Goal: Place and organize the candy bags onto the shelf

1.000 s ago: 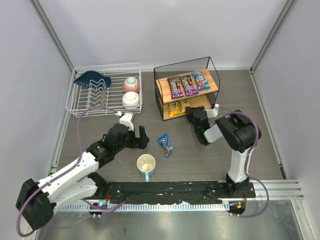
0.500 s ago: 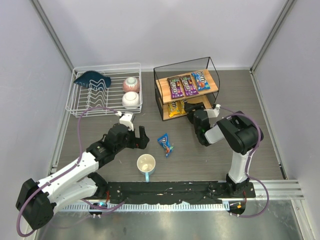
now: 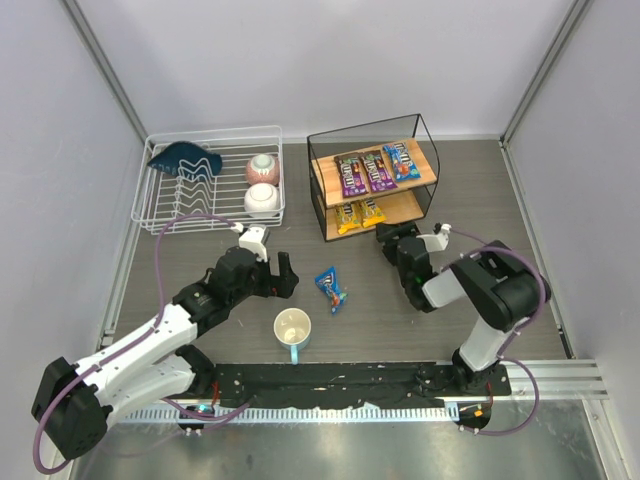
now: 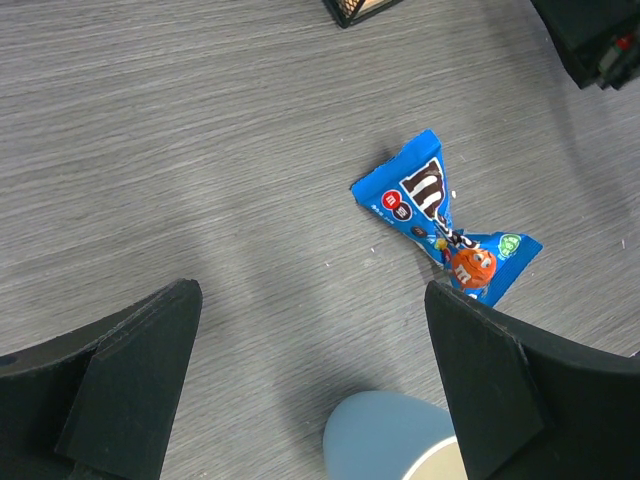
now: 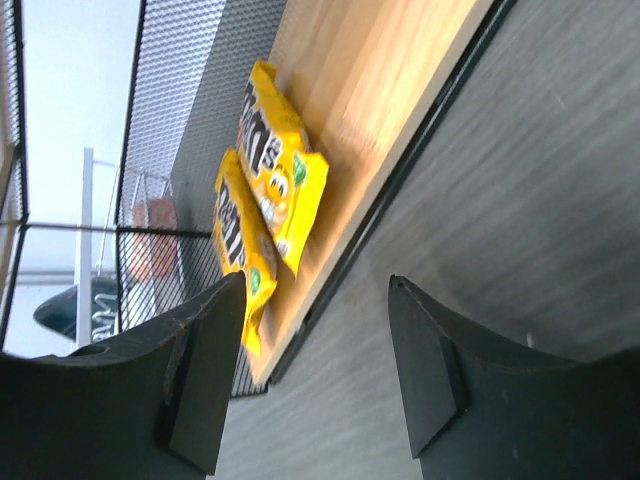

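Note:
The shelf (image 3: 424,181) stands at the back centre. Its top board holds two purple candy bags (image 3: 363,172) and one blue bag (image 3: 402,160). Its lower board holds two yellow bags (image 3: 358,214), also in the right wrist view (image 5: 268,190). One blue bag (image 3: 331,287) lies twisted on the table, also in the left wrist view (image 4: 441,229). My left gripper (image 3: 283,276) is open and empty, left of that blue bag. My right gripper (image 3: 388,238) is open and empty, just in front of the shelf's lower board.
A blue mug (image 3: 293,330) stands near the front, below the left gripper (image 4: 395,440). A white wire dish rack (image 3: 208,190) at the back left holds two bowls and a dark blue item.
My right gripper has drawn back out of the shelf's lower tier toward the front right, leaving both yellow bags on the lower board. The left arm has not moved.

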